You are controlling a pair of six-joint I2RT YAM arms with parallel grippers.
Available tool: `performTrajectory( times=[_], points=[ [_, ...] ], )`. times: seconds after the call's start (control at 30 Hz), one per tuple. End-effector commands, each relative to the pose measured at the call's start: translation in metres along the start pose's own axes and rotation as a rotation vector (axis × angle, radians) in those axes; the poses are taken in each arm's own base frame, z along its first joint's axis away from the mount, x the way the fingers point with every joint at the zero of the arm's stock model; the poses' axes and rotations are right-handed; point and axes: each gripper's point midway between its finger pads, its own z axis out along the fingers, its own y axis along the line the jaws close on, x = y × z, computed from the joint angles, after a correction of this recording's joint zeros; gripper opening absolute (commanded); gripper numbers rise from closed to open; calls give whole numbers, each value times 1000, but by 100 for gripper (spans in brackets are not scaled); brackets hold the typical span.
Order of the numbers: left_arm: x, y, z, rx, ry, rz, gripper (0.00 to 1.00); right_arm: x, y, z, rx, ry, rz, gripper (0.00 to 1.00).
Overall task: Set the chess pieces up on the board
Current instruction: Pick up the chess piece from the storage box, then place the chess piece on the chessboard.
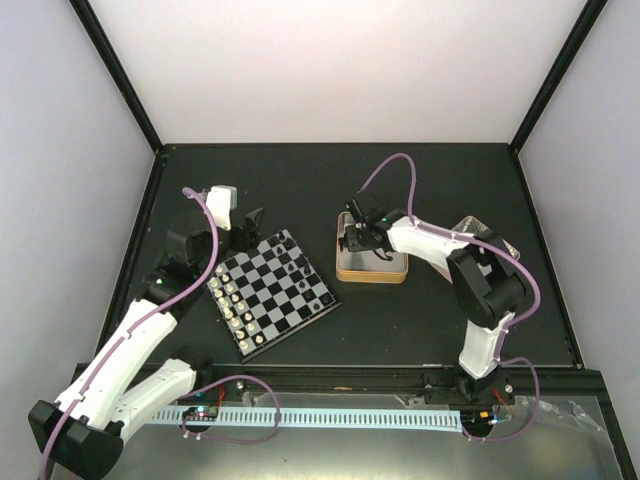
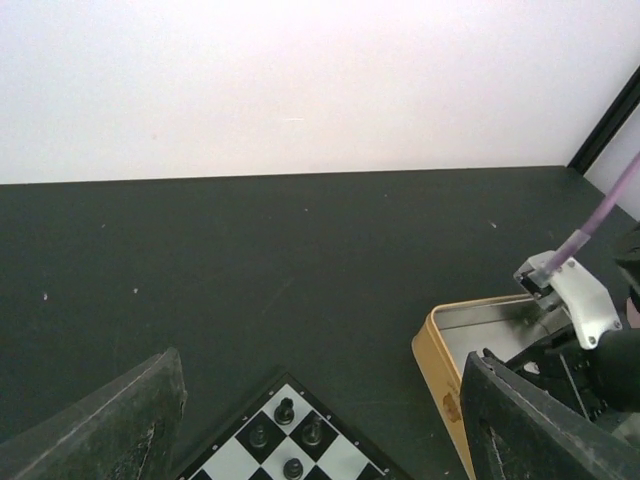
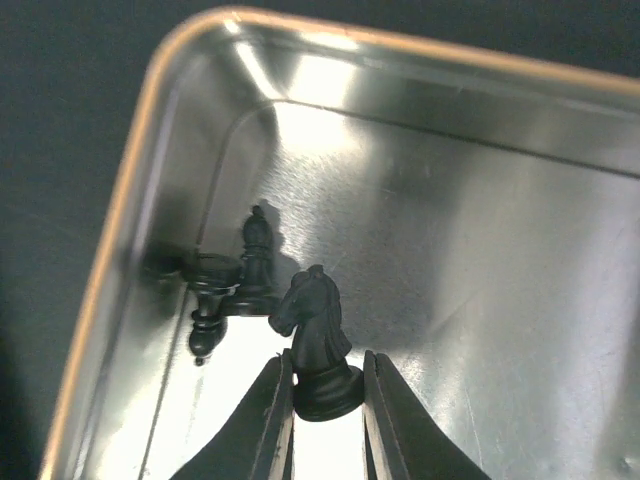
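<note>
Pinching a black knight [image 3: 318, 320] by its base, the right hand [image 3: 328, 400] is nearly closed inside the tin [image 3: 450, 100]. The left hand [image 1: 248, 222] is wide open, holding nothing, just beside the far edge of the board [image 1: 275, 295].

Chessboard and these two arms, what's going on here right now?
The right tool is down in the tin, closed on a black knight. A bishop and one other black piece sit beside it in the tin. The left tool hangs open above the board's far corner, holding nothing. The board already carries white pieces along one edge and several black pieces opposite, so setup is partway done.
</note>
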Motion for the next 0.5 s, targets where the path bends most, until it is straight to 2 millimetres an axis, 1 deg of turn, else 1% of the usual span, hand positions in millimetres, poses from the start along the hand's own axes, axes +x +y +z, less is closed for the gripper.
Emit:
performTrajectory(
  times=[0.0, 0.07, 0.13, 0.17, 0.23, 0.4, 0.47],
  points=[
    [-15, -7, -1, 41, -54, -31, 78, -30, 13, -30, -90, -174, -24, 11],
    [-14, -11, 1, 63, -48, -40, 81, -30, 17, -37, -125, -201, -35, 11],
    [-13, -15, 4, 87, -38, -58, 91, -32, 23, -46, -170, -234, -48, 11],
    [-12, -17, 5, 97, -31, -69, 98, -34, 25, -51, -195, -254, -53, 11],
    [-9, -22, 10, 124, -8, -95, 99, -33, 34, -60, -261, -282, -71, 11],
    [4, -38, 21, 226, 66, -198, 99, -30, 57, -90, -443, -360, -123, 11],
    [5, -49, 22, 294, 75, -238, 99, -28, 65, -102, -507, -384, -147, 11]
  ],
)
